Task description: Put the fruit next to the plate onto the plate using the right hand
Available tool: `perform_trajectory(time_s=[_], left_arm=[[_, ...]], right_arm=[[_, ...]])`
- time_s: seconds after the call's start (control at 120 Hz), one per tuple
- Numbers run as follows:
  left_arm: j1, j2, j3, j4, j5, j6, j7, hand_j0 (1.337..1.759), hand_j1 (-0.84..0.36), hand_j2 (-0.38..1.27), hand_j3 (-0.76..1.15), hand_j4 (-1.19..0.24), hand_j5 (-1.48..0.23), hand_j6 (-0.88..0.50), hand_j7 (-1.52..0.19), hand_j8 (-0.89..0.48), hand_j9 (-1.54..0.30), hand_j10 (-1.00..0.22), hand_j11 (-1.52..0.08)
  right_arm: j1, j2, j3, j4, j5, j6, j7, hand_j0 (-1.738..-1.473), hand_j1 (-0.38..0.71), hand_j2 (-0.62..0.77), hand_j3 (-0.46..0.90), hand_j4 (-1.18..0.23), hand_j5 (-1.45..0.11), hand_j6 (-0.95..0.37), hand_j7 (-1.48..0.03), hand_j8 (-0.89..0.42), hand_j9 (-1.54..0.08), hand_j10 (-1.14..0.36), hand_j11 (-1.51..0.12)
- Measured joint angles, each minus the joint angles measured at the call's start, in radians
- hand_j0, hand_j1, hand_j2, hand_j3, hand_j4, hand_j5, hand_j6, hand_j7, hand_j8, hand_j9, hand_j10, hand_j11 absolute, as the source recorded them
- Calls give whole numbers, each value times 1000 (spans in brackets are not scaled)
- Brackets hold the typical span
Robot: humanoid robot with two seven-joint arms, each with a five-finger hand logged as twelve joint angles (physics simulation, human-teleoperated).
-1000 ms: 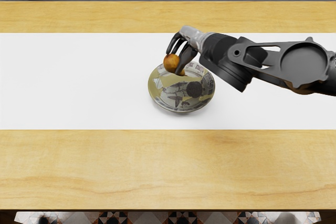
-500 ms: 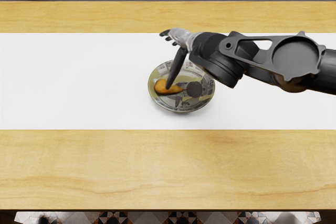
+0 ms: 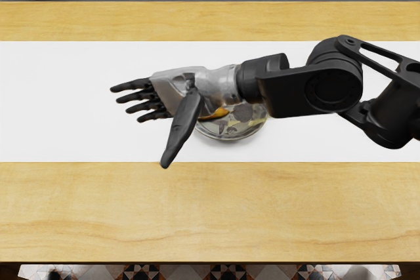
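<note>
A patterned glass plate (image 3: 244, 124) sits on the white runner near the table's middle, mostly covered by my right forearm. An orange fruit (image 3: 213, 114) lies in the plate, only a sliver showing under the wrist. My right hand (image 3: 154, 113) reaches left past the plate, flat and open, fingers (image 3: 131, 87) spread and thumb (image 3: 178, 137) pointing toward the near edge. It holds nothing. The left arm does not show.
A white runner (image 3: 65, 96) crosses the wooden table (image 3: 197, 208) from left to right. The right arm's dark elbow joint (image 3: 331, 86) hangs over the runner's right part.
The hand let the fruit go into the plate, then opened flat and swung left across the plate. The arm now covers most of the plate.
</note>
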Motion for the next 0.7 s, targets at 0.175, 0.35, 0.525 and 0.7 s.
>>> perform_trajectory(time_s=[0.175, 0.35, 0.525, 0.7], left_arm=[[8, 0, 0, 3, 0, 0, 0, 1658, 334, 2, 0, -13, -17, -13, -17, -13, -17, -13, -17], [6, 0, -1, 4, 0, 0, 0, 1658, 334, 3, 0, -13, -17, -13, -17, -13, -17, -13, -17], [6, 0, -1, 6, 0, 0, 0, 1658, 334, 3, 0, -13, -17, -13, -17, -13, -17, -13, -17], [6, 0, -1, 6, 0, 0, 0, 1658, 334, 3, 0, -13, -17, -13, -17, -13, -17, -13, -17]], right_arm=[[-85, -151, 76, 6, 128, 242, 0, -1658, -347, 2, 0, -3, -3, -2, -3, -2, -3, -3, -3], [-147, -326, 101, 3, 235, 350, 0, -1658, -348, 1, 0, -1, -1, -1, -1, -1, -1, -1, -1], [-182, -485, 105, -2, 317, 370, 0, -1658, -349, 1, 0, 0, -1, 0, -1, 0, -1, 0, -1], [-226, -654, 103, -21, 380, 374, 0, -1658, -349, 0, 0, 0, 0, 1, 0, 1, 0, 1, 0]])
